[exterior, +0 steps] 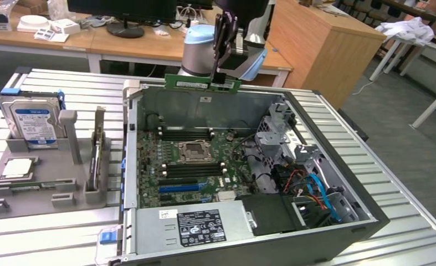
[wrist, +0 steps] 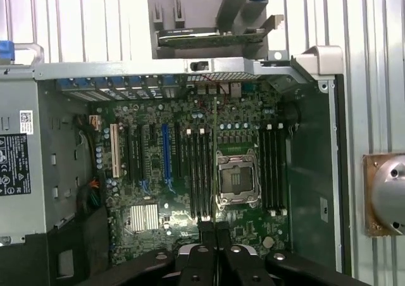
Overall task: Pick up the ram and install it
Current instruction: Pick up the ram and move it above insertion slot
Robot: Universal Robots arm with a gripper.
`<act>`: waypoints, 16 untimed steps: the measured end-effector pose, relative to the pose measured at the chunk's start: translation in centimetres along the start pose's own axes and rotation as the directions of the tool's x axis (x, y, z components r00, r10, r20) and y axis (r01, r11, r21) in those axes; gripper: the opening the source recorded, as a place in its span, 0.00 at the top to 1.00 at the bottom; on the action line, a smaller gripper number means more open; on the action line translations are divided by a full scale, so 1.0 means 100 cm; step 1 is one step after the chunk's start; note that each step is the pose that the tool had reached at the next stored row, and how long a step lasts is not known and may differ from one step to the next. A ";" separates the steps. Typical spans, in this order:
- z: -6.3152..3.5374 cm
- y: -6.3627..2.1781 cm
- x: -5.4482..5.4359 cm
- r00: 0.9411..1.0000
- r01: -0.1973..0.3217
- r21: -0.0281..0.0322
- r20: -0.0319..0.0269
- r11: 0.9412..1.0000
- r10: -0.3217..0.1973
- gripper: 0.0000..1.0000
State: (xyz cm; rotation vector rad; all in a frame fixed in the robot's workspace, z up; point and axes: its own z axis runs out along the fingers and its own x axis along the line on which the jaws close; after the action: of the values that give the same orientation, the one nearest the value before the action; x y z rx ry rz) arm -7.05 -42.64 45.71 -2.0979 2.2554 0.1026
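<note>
On the slatted desk (exterior: 47,238) the open computer case (exterior: 365,219) lay with motherboard (exterior: 195,166) exposed, while the end effector (exterior: 221,79), clamped on the ram (exterior: 186,82), held it above the case rim opposite the power supply (exterior: 195,224): pickup appeared complete, seating in a slot outstanding.

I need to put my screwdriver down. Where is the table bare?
Bare table slats lie on the camera side of the grey fixture and along the exterior view's right of the computer case. The fixture and the case's inside are crowded.
</note>
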 end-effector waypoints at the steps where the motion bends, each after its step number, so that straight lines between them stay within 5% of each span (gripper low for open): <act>1: 0.0000 0.0000 0.000 1.000 0.000 0.000 0.000 1.000 0.000 0.88; 16: 0.0234 -0.0002 0.002 1.000 0.000 0.001 0.000 1.000 0.000 0.88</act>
State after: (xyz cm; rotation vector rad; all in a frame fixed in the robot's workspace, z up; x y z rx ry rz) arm -7.04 -42.63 43.36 -2.0971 2.2547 0.1013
